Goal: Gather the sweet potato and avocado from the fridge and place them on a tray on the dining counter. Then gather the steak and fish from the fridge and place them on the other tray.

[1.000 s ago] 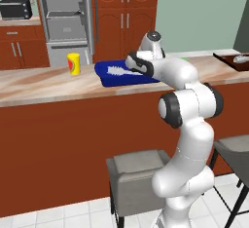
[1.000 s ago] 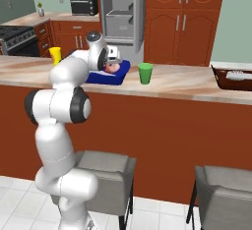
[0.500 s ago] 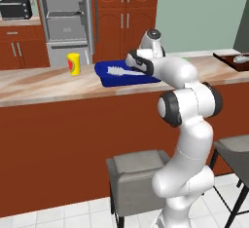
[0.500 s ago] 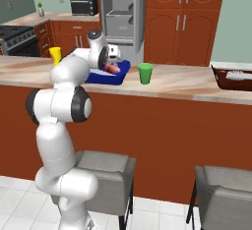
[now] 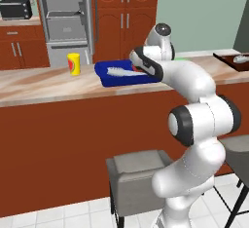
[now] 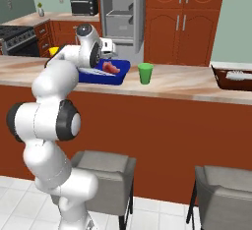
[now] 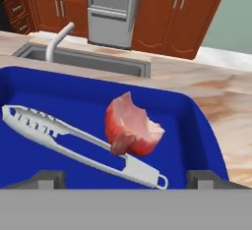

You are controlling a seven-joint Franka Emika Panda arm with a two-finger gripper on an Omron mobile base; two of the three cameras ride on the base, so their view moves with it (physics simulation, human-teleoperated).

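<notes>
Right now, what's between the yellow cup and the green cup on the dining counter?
The blue tray with the steak in it, per the right base view; yellow cup, green cup.

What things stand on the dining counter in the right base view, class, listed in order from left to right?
Blue tray holding the steak → green cup → dark brown tray at the far right edge.
</notes>
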